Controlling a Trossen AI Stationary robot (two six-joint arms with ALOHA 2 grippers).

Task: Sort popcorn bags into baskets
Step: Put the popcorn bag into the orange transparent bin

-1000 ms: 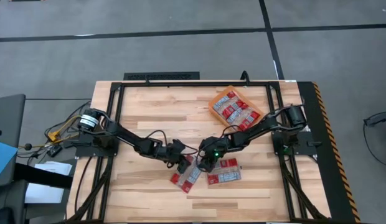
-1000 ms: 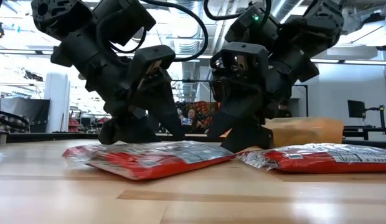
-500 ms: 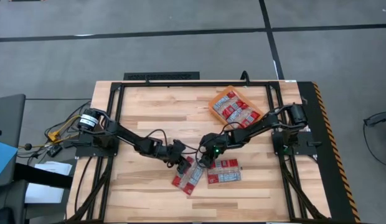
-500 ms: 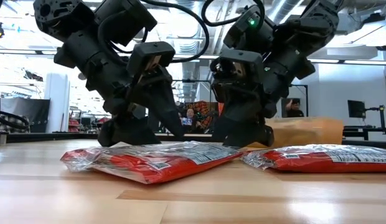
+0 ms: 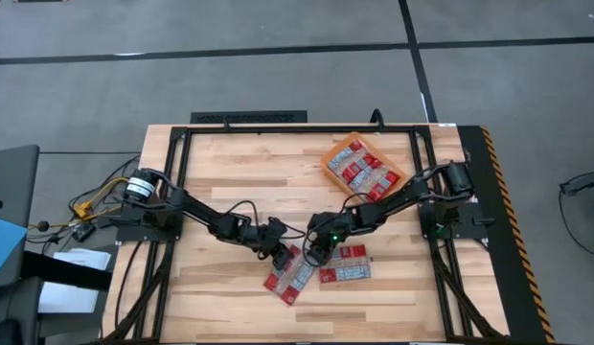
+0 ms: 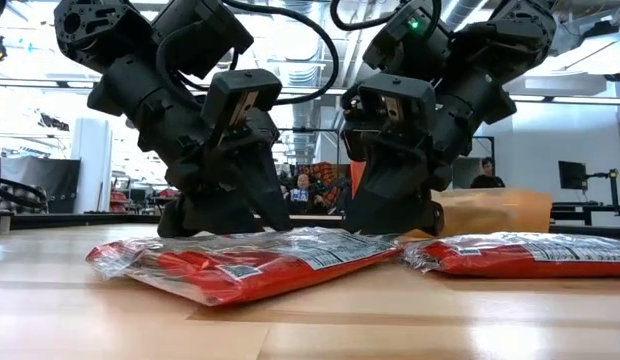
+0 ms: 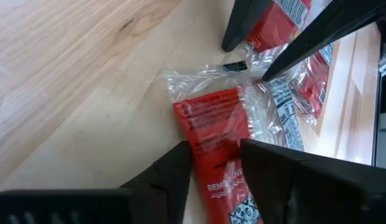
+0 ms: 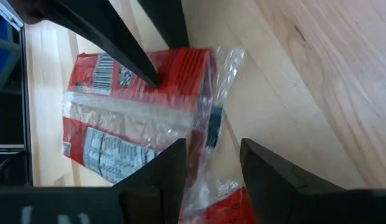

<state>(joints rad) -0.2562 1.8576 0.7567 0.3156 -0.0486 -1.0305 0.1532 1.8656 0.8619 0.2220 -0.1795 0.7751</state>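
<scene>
Both arms reach inward over the tabletop (image 5: 220,163), angled steeply down, meeting above a bag (image 5: 289,272) near the front edge. Left end effector (image 5: 281,255) and right end effector (image 5: 314,255) each straddle it with fingers spread. Basket (image 5: 330,157) sits far right

Two dark, blocky jointed arms, black looping cables, green light on right arm (image 5: 332,233), tapered black fingers (image 7: 171,180)

Two popcorn bags (image 5: 290,276) (image 5: 344,265) loose beside one orange basket (image 5: 328,158); several more inside, uncountable. Two arms.
</scene>
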